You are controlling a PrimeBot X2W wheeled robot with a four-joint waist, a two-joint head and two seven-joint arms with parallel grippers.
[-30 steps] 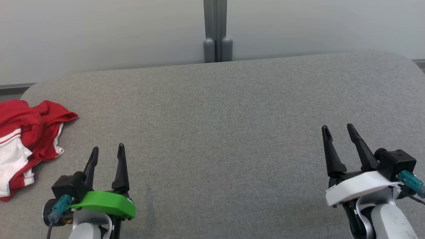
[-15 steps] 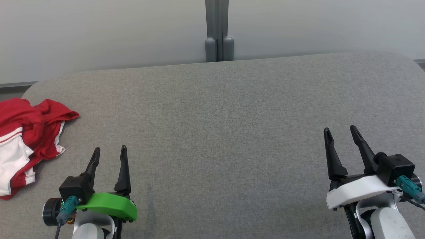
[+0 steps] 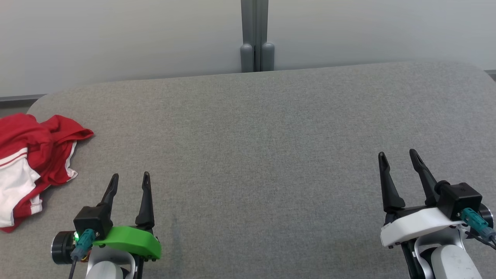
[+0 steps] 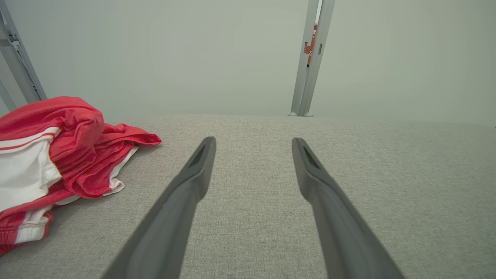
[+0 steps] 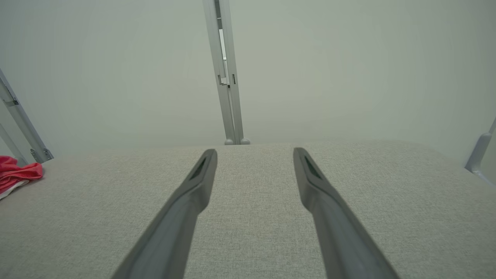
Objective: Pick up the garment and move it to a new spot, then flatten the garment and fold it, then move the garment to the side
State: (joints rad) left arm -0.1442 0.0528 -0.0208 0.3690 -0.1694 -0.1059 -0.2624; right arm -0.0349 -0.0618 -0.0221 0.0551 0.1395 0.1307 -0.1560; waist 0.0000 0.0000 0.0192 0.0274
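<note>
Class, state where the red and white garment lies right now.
In the head view the garment lies crumpled at the grey surface's left edge, just left of the left gripper, not touching it.

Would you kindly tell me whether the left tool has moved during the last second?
Yes, slightly: the left tool has moved down, its tips now lower against the red garment, which barely shifted.

Garment [image 3: 33, 162] on table's [image 3: 271, 135] left edge
</note>
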